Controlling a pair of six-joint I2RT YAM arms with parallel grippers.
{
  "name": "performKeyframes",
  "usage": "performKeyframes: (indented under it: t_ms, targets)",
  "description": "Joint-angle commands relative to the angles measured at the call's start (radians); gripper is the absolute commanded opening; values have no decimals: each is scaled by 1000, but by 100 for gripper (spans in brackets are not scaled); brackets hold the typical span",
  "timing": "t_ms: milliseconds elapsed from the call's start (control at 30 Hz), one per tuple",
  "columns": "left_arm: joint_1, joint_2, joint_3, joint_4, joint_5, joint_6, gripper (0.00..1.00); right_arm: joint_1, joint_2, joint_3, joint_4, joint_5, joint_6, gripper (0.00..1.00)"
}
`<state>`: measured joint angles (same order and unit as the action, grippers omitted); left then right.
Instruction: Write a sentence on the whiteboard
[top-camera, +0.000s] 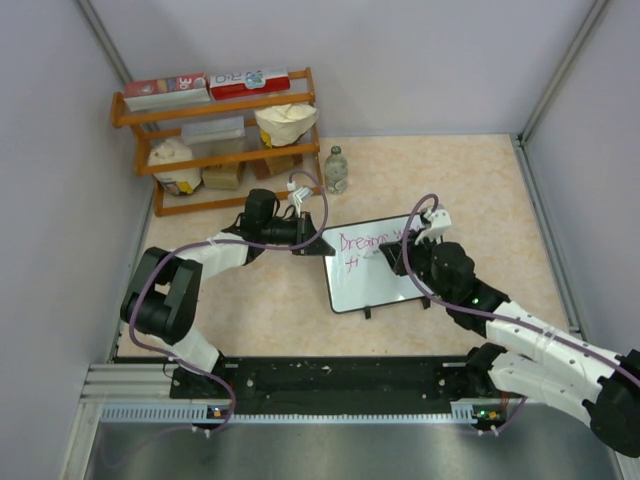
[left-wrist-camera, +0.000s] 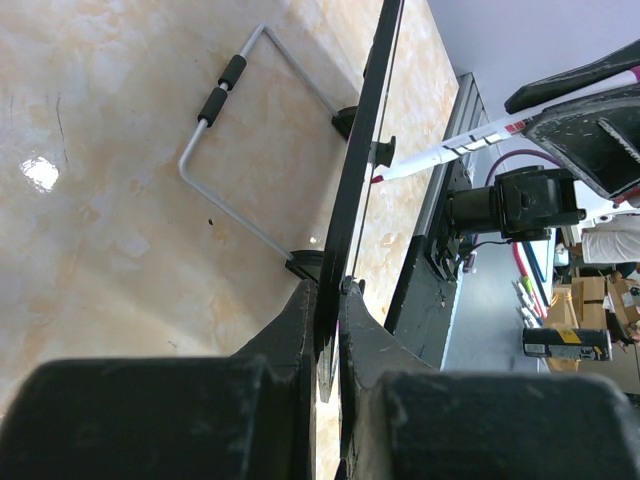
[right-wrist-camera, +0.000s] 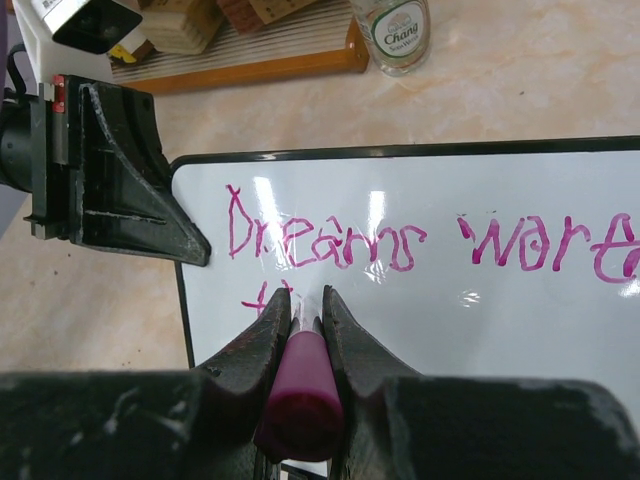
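The whiteboard (top-camera: 378, 283) stands tilted on the table, mid-right. In the right wrist view the whiteboard (right-wrist-camera: 500, 330) carries the sentence (right-wrist-camera: 330, 242) in pink marker: one line starting "Dreams wor", and a first stroke of a second line below it. My left gripper (top-camera: 306, 244) is shut on the board's left edge; in its own view, the left gripper (left-wrist-camera: 330, 300) clamps the black frame (left-wrist-camera: 362, 150) edge-on. My right gripper (right-wrist-camera: 305, 300) is shut on a pink marker (right-wrist-camera: 300, 385), whose tip is at the board under "Dreams". The marker (left-wrist-camera: 470, 145) also shows from the side.
A wooden shelf (top-camera: 220, 140) with boxes and bags stands at the back left. A glass bottle (top-camera: 337, 170) stands just right of it, behind the board. The board's wire stand (left-wrist-camera: 225, 150) rests on the table behind it. Grey walls close in left, right and back.
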<state>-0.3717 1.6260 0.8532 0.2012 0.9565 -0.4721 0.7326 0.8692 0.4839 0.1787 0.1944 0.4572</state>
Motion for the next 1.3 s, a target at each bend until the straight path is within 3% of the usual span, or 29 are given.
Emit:
performKeyframes:
  t_ms: [0, 700, 1267]
  targets:
    - [8, 5, 18, -28, -136, 49, 0, -12, 25, 2, 36, 7, 5, 0]
    - [8, 6, 18, -28, -136, 49, 0, -12, 21, -16, -4, -49, -2, 0]
    - [8, 6, 18, -28, -136, 49, 0, -12, -2, -18, -22, 8, -14, 0]
